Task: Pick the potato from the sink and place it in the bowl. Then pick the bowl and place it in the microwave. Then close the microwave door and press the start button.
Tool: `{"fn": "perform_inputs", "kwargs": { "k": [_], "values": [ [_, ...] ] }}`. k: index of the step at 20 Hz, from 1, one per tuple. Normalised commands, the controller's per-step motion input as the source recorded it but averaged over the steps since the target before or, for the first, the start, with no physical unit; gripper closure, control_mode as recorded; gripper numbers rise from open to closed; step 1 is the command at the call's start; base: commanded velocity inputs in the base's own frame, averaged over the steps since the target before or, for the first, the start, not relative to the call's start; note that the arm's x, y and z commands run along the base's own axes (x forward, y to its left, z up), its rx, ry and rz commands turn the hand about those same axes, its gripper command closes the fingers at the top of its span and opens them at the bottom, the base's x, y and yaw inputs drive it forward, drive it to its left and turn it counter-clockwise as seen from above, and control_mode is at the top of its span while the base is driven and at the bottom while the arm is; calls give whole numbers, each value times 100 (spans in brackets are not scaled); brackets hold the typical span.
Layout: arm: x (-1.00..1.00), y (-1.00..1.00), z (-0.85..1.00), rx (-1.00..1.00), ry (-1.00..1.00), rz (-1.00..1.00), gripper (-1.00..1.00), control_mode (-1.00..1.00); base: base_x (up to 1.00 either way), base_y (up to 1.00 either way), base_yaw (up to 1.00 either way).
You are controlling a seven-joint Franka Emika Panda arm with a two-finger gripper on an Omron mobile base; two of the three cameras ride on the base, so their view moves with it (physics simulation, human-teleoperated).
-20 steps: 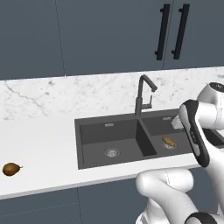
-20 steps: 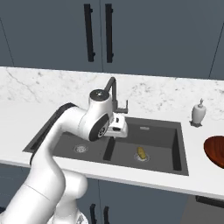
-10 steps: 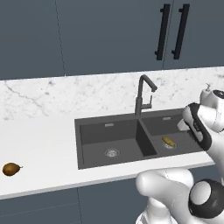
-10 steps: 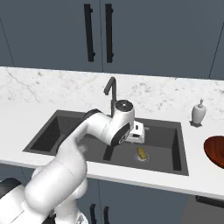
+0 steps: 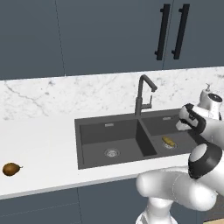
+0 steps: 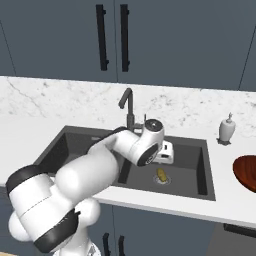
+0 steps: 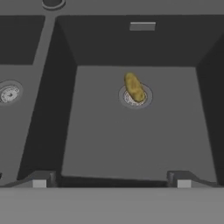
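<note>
The potato, a small yellowish oval, lies on the round drain of the right basin of the dark sink. It also shows in both base views as the potato. My gripper hangs above that basin, open, nothing between its fingertips, and the potato is well ahead of them. In the right base view the gripper sits just above and behind the potato. The edge of the reddish-brown bowl rests on the counter right of the sink. The microwave is out of view.
A dark curved faucet rises behind the basin divider, close to my arm. A white soap dispenser stands at the back right. A brown pear-shaped fruit lies far left on the marble counter. Dark cabinets hang above.
My arm has swung right, from over the basin divider to above the right basin, bringing the hand closer over the potato. The potato has not moved. The jaws stay open.
</note>
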Motion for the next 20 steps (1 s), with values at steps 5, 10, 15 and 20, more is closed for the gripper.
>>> {"fn": "perform_inputs", "kwargs": {
  "k": [5, 10, 15, 20],
  "values": [
    [65, -30, -33, 2, 7, 6, -100, -100, 0, 0, 0],
    [51, -37, -17, 6, 5, 13, -100, -100, 0, 0, 0],
    [26, -35, -11, 10, 3, 15, -100, -100, 0, 0, 0],
    [46, -10, -12, 1, 13, 1, -100, -100, 0, 0, 0]
  ]
}}
